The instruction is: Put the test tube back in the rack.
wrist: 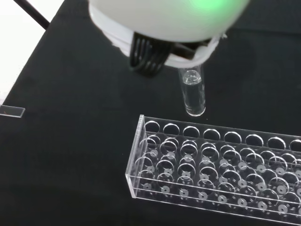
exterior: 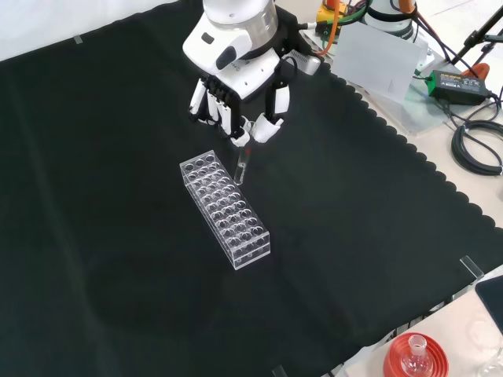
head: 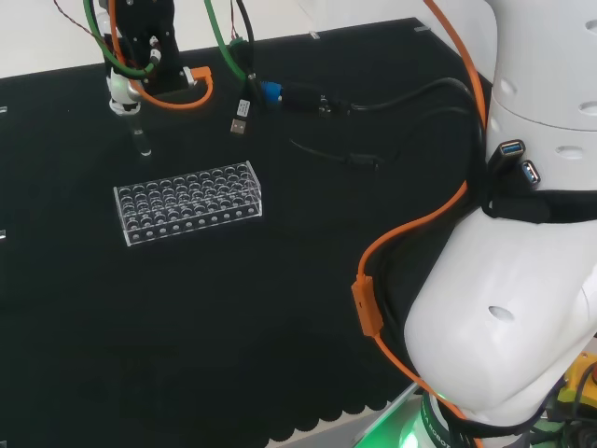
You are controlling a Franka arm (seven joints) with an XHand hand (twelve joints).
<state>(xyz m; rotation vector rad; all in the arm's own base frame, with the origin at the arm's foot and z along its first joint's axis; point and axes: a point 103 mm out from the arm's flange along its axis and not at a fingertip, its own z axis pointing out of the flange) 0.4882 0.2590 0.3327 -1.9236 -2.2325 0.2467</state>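
Note:
The hand [exterior: 236, 82] hangs over the cloth with its fingers curled, pinching the top of a clear test tube [exterior: 241, 167]. The tube stands upright, its round end low beside the far end of the clear rack [exterior: 225, 208], just off the rack's long side. In the wrist view the test tube [wrist: 193, 94] hangs from the dark fingers [wrist: 148, 59], with its tip just outside the nearest row of holes of the rack [wrist: 211, 174]. In the head view the hand [head: 123, 91] and test tube [head: 140, 138] are beyond the left end of the rack [head: 187, 203]. The rack's holes look empty.
Loose cables and plugs [head: 280, 93] hang in the air over the cloth in the head view. A red ribbed stand with a flask [exterior: 414, 357] sits off the cloth's corner. A power brick and cables [exterior: 452, 82] lie past the scalloped cloth edge [exterior: 393, 149].

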